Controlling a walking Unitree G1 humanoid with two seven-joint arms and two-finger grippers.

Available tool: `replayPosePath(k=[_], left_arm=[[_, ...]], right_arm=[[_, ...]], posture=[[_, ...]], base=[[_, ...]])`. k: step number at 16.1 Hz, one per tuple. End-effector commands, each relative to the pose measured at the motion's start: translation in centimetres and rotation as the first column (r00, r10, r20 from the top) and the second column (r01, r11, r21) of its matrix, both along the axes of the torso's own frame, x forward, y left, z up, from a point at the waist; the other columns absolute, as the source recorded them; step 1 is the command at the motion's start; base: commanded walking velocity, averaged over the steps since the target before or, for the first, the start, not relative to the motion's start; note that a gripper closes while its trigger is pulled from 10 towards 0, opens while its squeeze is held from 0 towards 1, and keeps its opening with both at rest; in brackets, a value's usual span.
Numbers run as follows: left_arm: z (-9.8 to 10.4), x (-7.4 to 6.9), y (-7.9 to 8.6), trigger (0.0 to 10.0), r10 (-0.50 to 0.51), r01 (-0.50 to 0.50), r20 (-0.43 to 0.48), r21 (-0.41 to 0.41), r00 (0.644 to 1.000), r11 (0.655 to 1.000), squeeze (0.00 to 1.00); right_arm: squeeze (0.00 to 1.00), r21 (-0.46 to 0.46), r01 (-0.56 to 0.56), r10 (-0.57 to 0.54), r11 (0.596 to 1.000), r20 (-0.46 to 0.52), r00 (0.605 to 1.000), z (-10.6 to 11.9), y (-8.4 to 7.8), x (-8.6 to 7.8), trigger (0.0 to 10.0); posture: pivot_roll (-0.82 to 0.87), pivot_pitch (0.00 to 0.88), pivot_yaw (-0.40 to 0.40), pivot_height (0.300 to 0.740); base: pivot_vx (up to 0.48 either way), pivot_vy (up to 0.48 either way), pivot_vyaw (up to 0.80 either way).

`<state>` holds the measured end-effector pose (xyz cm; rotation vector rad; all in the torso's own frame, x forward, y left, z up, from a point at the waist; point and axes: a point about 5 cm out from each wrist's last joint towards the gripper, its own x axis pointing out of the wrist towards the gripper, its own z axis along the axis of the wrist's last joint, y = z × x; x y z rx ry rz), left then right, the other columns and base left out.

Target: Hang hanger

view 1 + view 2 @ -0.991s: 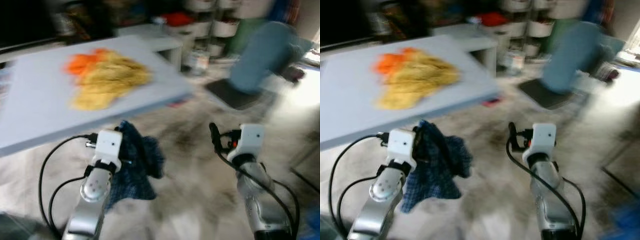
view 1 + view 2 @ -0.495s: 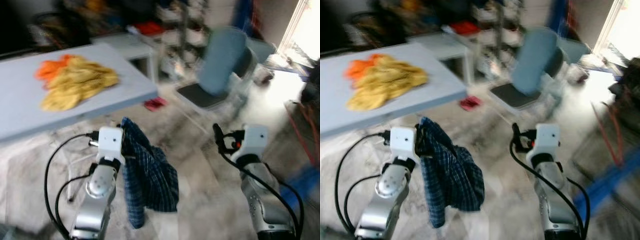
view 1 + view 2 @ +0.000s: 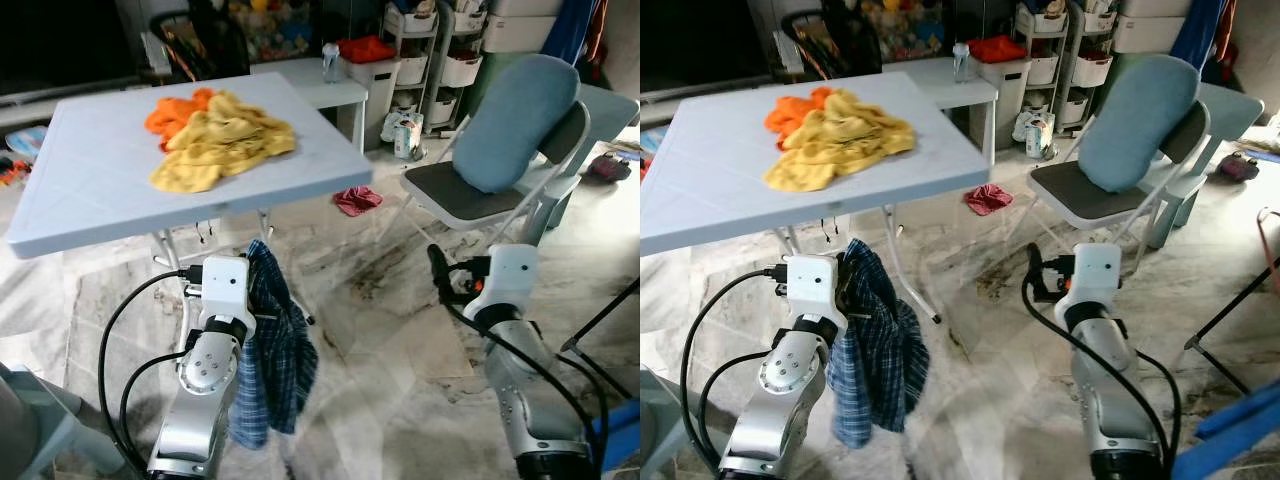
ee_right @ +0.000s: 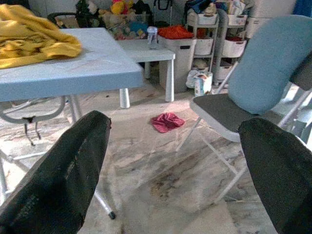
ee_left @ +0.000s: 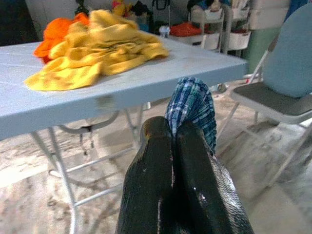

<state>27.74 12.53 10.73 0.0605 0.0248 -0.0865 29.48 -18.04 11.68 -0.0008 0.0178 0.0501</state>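
A blue plaid garment [image 3: 272, 345] hangs straight down over the marble floor from my left gripper [image 5: 173, 130], which is shut on its top fold [image 5: 191, 100]. No hanger can be made out in the cloth. The left arm is raised in front of me, just short of the light blue folding table [image 3: 80, 180]. My right gripper [image 4: 175, 161] is held up at the same height on the right. It is open, with its fingers wide apart and nothing between them.
On the table lie a yellow cloth [image 3: 222, 140] and an orange cloth [image 3: 172, 112]. A folding chair with a blue cushion [image 3: 505, 140] stands ahead on the right. A red rag [image 3: 357, 199] lies on the floor. A low white table [image 3: 312, 85] and storage shelves [image 3: 440, 45] stand behind.
The camera has swung and steadied, so the picture is sharp now. The plaid garment swung out and lengthened, and now hangs down straight. Both grippers keep their states.
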Motion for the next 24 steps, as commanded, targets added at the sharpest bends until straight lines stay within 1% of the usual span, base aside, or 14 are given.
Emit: replayPosePath(k=[1,7,9,10,12,14,15,19,20,22,24], left_arm=[[0.4,0.2,0.1,10.0,-0.005,0.005,0.008,-0.004,1.0,1.0,0.0],[0.5,0.2,0.0,10.0,-0.033,0.033,0.003,-0.014,0.999,0.999,0.0],[0.4,0.2,-0.1,10.0,-0.046,0.046,-0.002,-0.013,0.999,0.999,0.0],[-0.1,0.1,-0.1,10.0,-0.044,0.044,-0.018,-0.01,0.999,0.999,0.0],[-0.4,0.0,-0.4,10.0,-0.051,0.05,-0.028,-0.013,0.998,0.999,0.0],[-0.3,0.0,-1.1,10.0,-0.101,0.101,-0.021,0.016,0.995,0.995,0.0],[-0.4,-0.1,-1.0,10.0,-0.101,0.102,-0.027,0.004,0.994,0.995,0.0],[-0.4,0.0,-0.8,10.0,-0.1,0.101,-0.02,0.015,0.995,0.995,0.0],[0.0,-0.3,-1.0,10.0,-0.13,0.13,0.02,0.022,0.991,0.991,0.0],[0.3,-0.6,-1.3,10.0,-0.177,0.177,0.045,-0.003,0.983,0.984,0.0],[0.4,-0.5,-1.3,10.0,-0.177,0.178,0.053,-0.004,0.983,0.984,0.0]], right_arm=[[0.0,-0.001,0.0,0.0,1.0,0.009,1.0,0.2,0.1,0.1,10.0],[0.0,0.01,0.007,-0.007,1.0,0.008,1.0,0.0,0.4,0.2,10.0],[0.0,0.009,0.009,-0.009,1.0,-0.001,1.0,-0.3,0.5,0.1,10.0],[0.0,0.013,0.0,0.001,1.0,-0.006,1.0,-0.5,0.7,-0.1,10.0],[0.0,0.016,-0.006,0.007,1.0,-0.008,1.0,-0.6,1.0,-0.2,10.0],[0.0,0.016,-0.011,0.011,1.0,-0.011,1.0,-0.7,1.0,-0.3,10.0],[0.0,0.016,-0.015,0.015,1.0,-0.01,1.0,-0.6,1.1,-0.3,10.0],[0.0,0.017,-0.015,0.015,1.0,-0.011,1.0,-0.6,1.1,-0.3,10.0],[0.0,0.02,-0.015,0.015,1.0,-0.011,1.0,-0.7,1.2,-0.4,10.0],[0.0,0.023,-0.015,0.015,1.0,-0.011,1.0,-0.7,1.2,-0.4,10.0],[0.0,0.023,-0.012,0.012,1.0,-0.011,1.0,-0.7,1.2,-0.3,10.0]], posture=[[-0.1,0.0,-0.005,0.74],[-0.09,0.0,0.004,0.74],[-0.08,0.0,0.008,0.74],[-0.08,0.0,0.013,0.74],[-0.08,0.0,0.01,0.74],[-0.08,0.0,0.009,0.74],[-0.08,0.0,0.01,0.74],[-0.08,0.0,0.01,0.74],[-0.08,0.0,0.009,0.74],[-0.08,0.0,0.009,0.74],[-0.08,0.0,0.007,0.74]], base=[[0.0,0.48,0.0],[0.0,0.48,0.0],[0.0,0.48,-0.62],[0.0,0.48,-0.66],[0.0,0.48,-0.8],[0.0,0.48,-0.8],[0.0,0.48,-0.8],[0.0,0.462,-0.8],[0.0,0.0,0.0],[0.0,0.0,0.0],[0.0,0.0,0.0]])
